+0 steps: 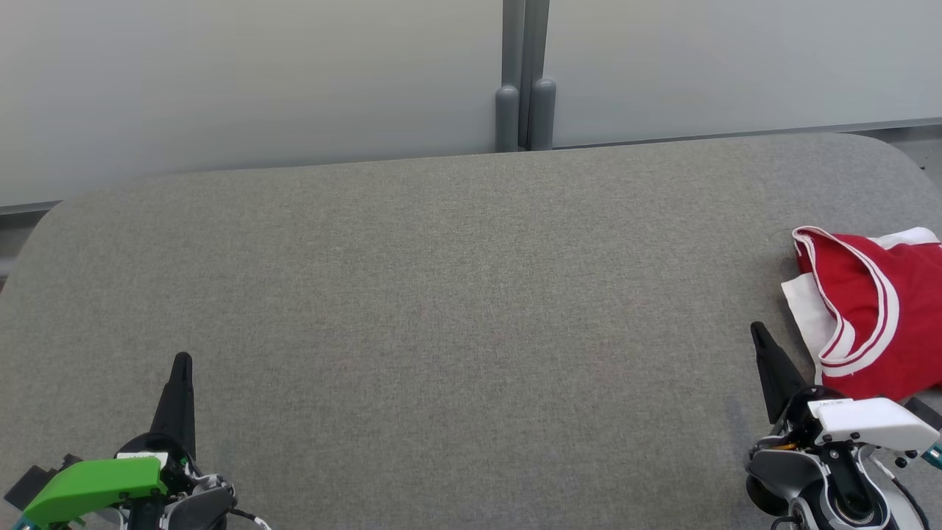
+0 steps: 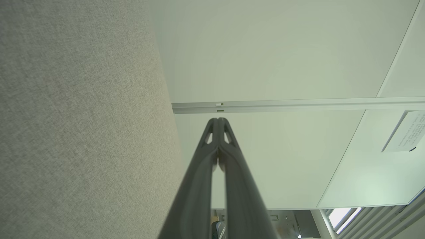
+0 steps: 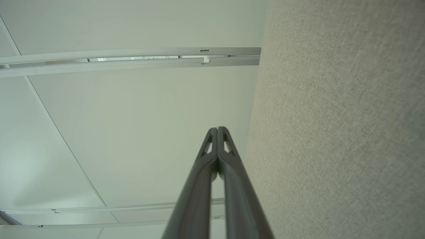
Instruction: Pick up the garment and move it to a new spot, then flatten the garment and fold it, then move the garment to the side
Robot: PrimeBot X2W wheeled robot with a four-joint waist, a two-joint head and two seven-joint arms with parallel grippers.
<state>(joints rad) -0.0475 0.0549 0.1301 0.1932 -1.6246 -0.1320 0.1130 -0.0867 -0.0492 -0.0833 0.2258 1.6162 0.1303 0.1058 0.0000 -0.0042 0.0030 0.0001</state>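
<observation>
The garment (image 1: 876,316), red with white trim bands and a white underside, lies bunched at the right edge of the grey fabric table (image 1: 441,309). My right gripper (image 1: 758,333) is shut and empty at the lower right, its tip just left of the garment's white corner and apart from it. At the lower left my left gripper (image 1: 182,361) is shut and empty, far from the garment. In the wrist views each pair of dark fingers is pressed together, left gripper (image 2: 218,120) and right gripper (image 3: 217,128), with nothing between them.
Pale partition panels (image 1: 257,81) with a grey post (image 1: 524,88) stand behind the table's far edge. The table's rounded corners show at the far left and far right. Broad bare fabric lies between the two grippers.
</observation>
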